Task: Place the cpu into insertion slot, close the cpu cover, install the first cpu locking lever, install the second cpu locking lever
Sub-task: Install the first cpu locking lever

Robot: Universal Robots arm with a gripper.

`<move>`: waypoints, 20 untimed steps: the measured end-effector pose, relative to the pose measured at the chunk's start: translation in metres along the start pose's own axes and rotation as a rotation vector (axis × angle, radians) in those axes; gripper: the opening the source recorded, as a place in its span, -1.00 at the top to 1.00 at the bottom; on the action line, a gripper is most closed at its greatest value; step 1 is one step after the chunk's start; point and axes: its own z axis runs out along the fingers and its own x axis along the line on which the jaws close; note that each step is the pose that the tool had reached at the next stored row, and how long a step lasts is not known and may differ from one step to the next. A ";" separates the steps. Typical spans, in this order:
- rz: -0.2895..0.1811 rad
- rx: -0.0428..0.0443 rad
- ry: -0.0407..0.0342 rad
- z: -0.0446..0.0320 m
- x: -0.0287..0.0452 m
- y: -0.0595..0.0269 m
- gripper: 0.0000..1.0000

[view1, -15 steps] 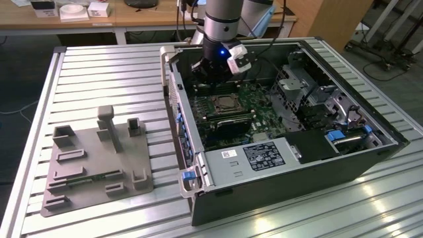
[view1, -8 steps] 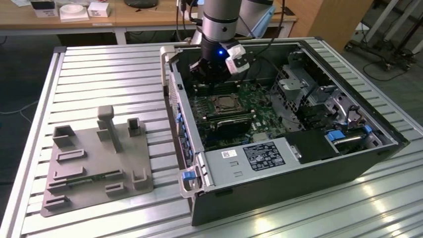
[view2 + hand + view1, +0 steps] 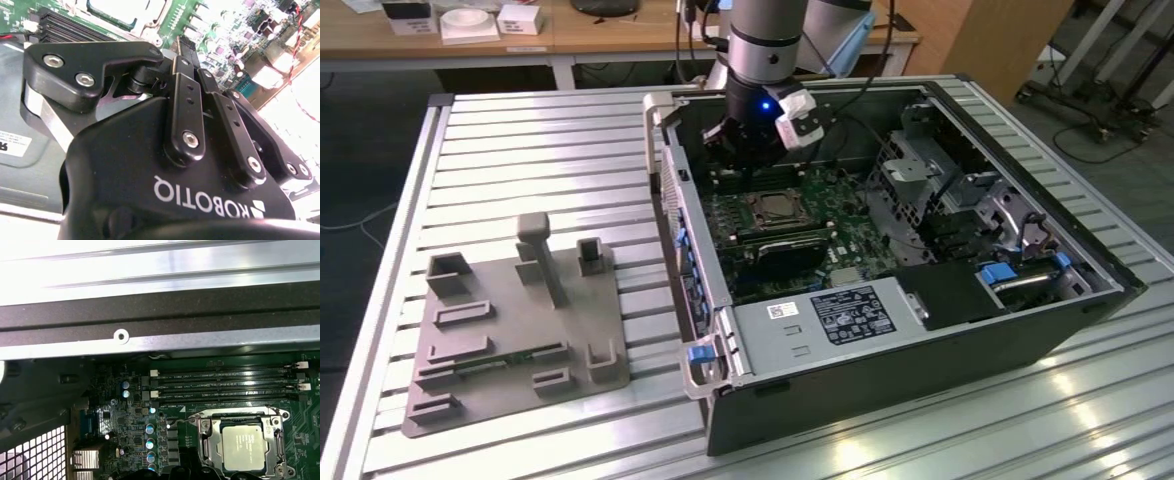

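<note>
Your tool point(image 3: 747, 158) hangs inside the open computer case point(image 3: 881, 385), near the socket point(image 3: 204, 440) where the chip point(image 3: 242, 447) already lies; the tool is clenched.

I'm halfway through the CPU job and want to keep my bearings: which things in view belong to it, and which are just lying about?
Job:
- cpu, seated in the insertion slot
- cpu cover, lying round the chip
- gripper, over the open case

Lying about:
- memory slots
- power-supply box
- grey fixture tray beside the case
- white boxes
</note>
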 end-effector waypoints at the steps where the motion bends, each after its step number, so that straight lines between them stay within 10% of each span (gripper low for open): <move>1: -0.001 -0.0001 0.0000 0.0000 0.0000 0.0000 0.80; 20: -0.021 -0.0004 0.0008 0.0000 0.0000 0.0000 0.80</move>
